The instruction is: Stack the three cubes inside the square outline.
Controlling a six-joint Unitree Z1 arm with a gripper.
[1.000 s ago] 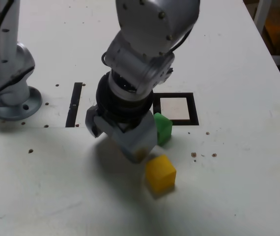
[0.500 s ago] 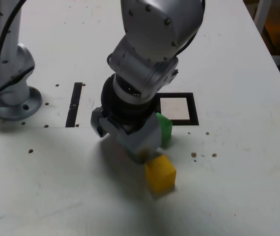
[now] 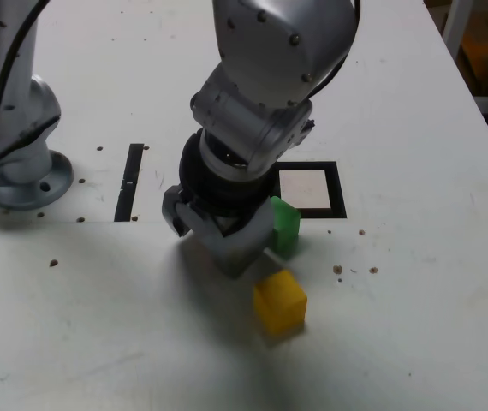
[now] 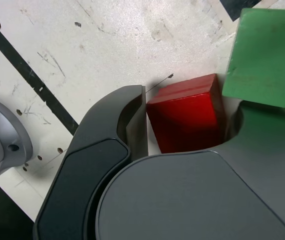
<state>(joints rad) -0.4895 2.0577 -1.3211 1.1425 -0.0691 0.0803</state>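
At the left edge of the exterior view, a grey round base [image 3: 28, 195] stands on the white table [image 3: 81, 325]. Right of it, left of centre, a narrow black strip [image 3: 128, 184] lies flat. Near the middle of the exterior view, the gripper [image 3: 205, 247] hangs tilted, low over the table. Its jaws stand apart, one on each side of the red cube [image 4: 185, 117], with slivers of table showing beside the cube in the wrist view; they are not clamped on it. The exterior view hides the red cube behind the gripper. Right of the gripper, in the lower middle of the frame, the yellow cube [image 3: 280, 302] sits on the table. Just above it in the frame, the green cube [image 3: 286, 227] is partly hidden by the gripper. Furthest right, the square outline [image 3: 337, 193] lies flat behind the green cube, its white centre partly visible.
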